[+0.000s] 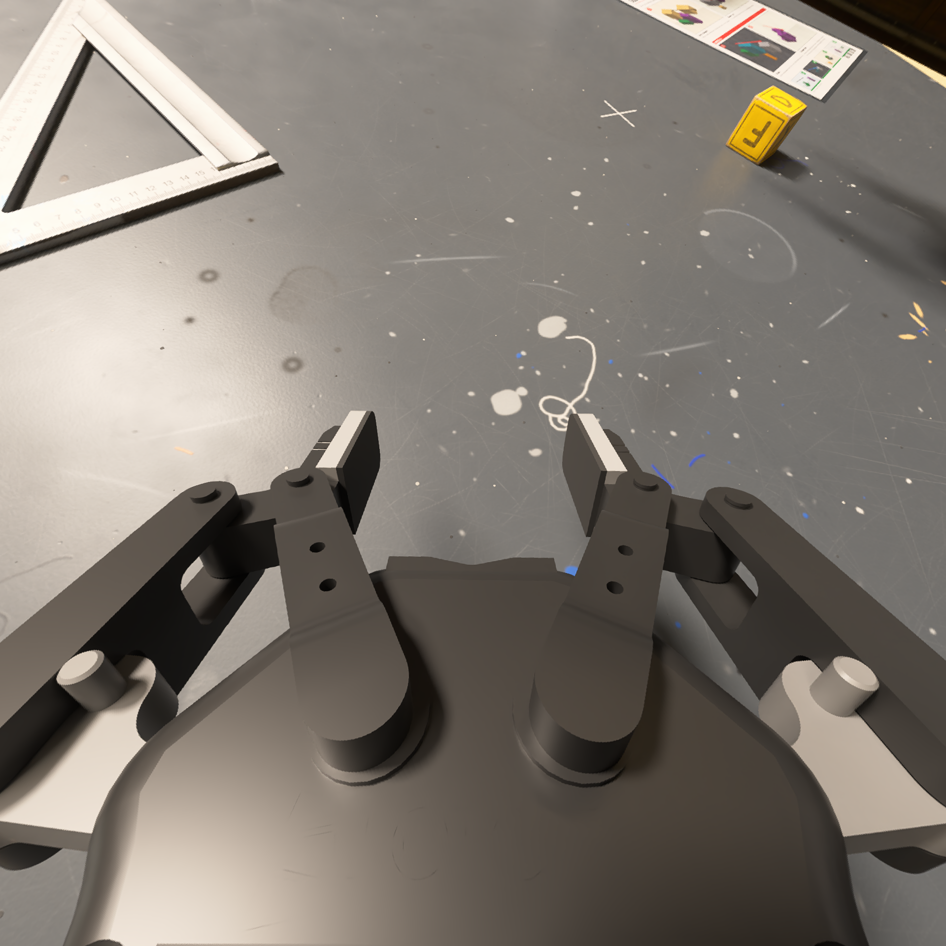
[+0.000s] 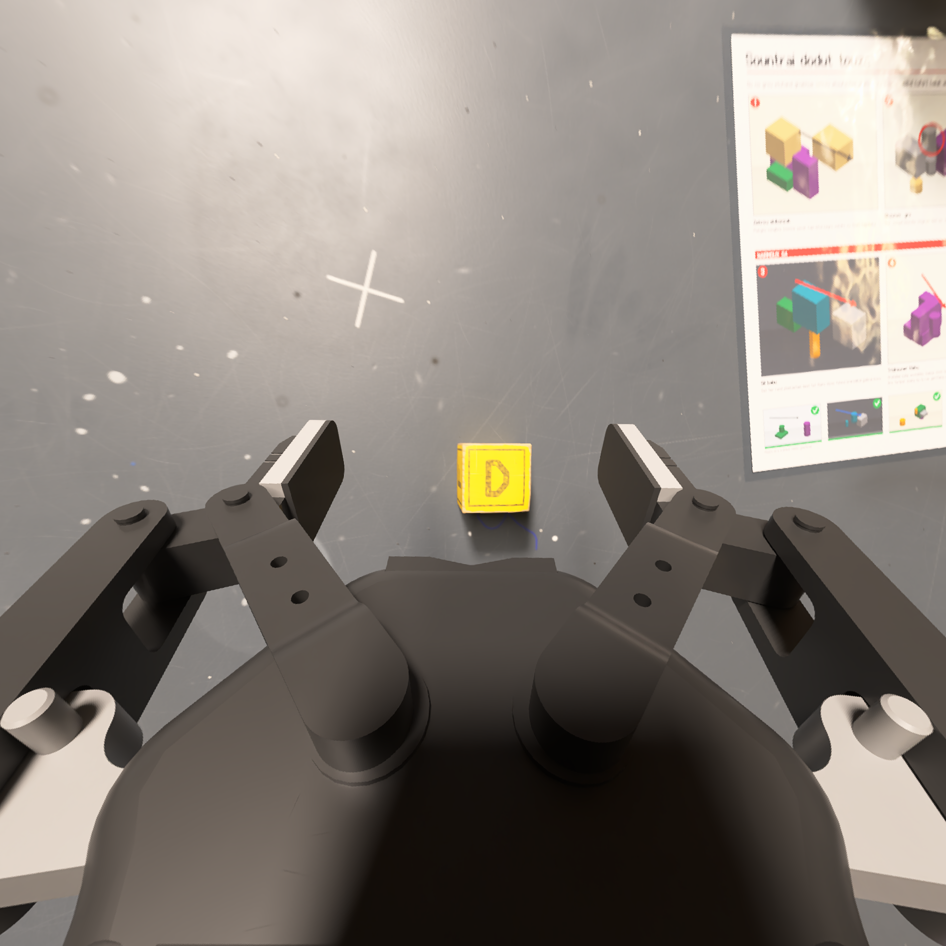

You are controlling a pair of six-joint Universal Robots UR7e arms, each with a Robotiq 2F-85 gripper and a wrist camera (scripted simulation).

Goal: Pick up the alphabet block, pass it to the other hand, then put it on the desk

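Note:
The alphabet block [image 2: 494, 477] is a small yellow cube with a letter on each face. It sits on the dark grey desk [image 2: 205, 205]. In the right wrist view it lies straight below my right gripper [image 2: 471, 460], between the two wide-open fingers, with the gripper still above it and not touching. In the left wrist view the block [image 1: 764, 126] is far off at the upper right. My left gripper [image 1: 471, 450] is open and empty, hovering over a bare, paint-speckled part of the desk.
A metal triangular ruler lies at the far left. A printed instruction sheet [image 2: 839, 245] lies right of the block, also seen in the left wrist view [image 1: 757, 41]. A chalk cross [image 2: 366, 289] marks the desk.

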